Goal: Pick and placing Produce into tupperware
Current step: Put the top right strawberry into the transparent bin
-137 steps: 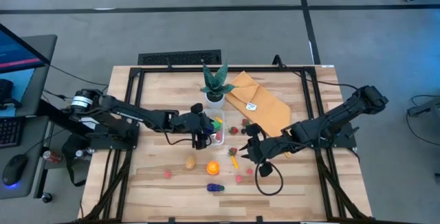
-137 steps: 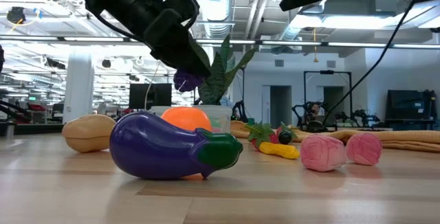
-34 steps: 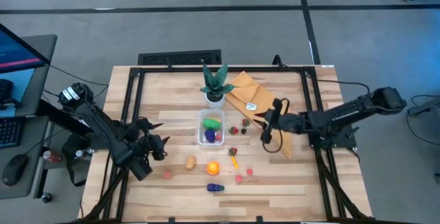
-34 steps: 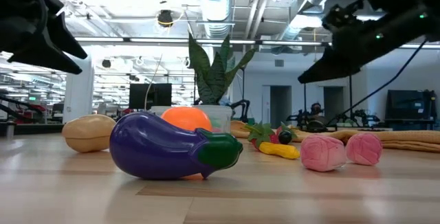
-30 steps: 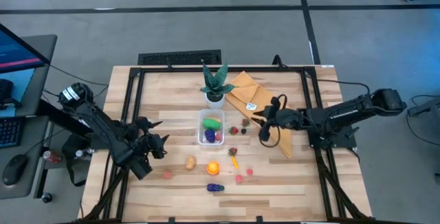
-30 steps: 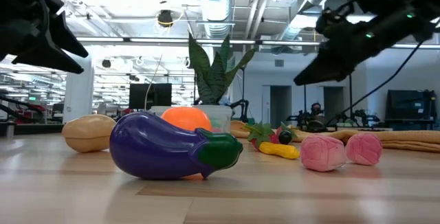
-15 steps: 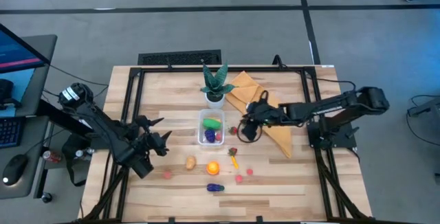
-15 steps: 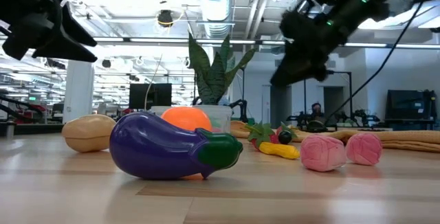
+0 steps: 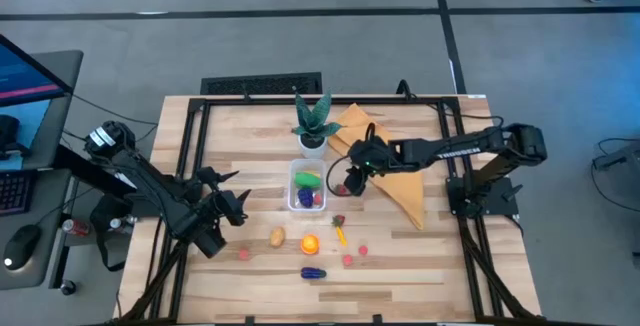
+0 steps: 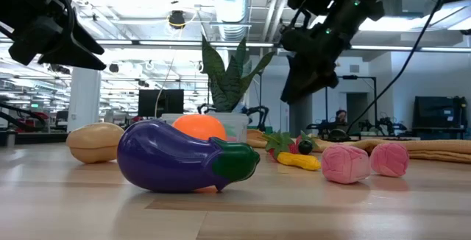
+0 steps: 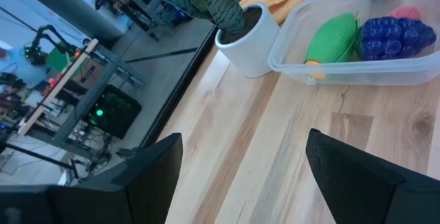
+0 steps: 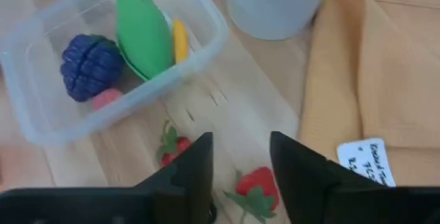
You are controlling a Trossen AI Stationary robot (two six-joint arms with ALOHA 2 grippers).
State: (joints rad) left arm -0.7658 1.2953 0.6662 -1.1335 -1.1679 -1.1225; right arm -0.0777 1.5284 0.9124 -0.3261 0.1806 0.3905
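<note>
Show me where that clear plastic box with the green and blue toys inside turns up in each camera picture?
High view: the tupperware sits mid-table, just below the plant pot.
Low view: mostly hidden behind the orange and eggplant; only its rim peeks out.
Left wrist view: upper right, beside the pot.
Right wrist view: upper left, near the pot.
Shared landmark: the white plant pot.

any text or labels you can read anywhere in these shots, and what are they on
White tag on the mustard-yellow cloth: printed lines, too blurred to read.
White lettering on the right arm's forearm link: too small to read.
Nothing else legible.
</note>
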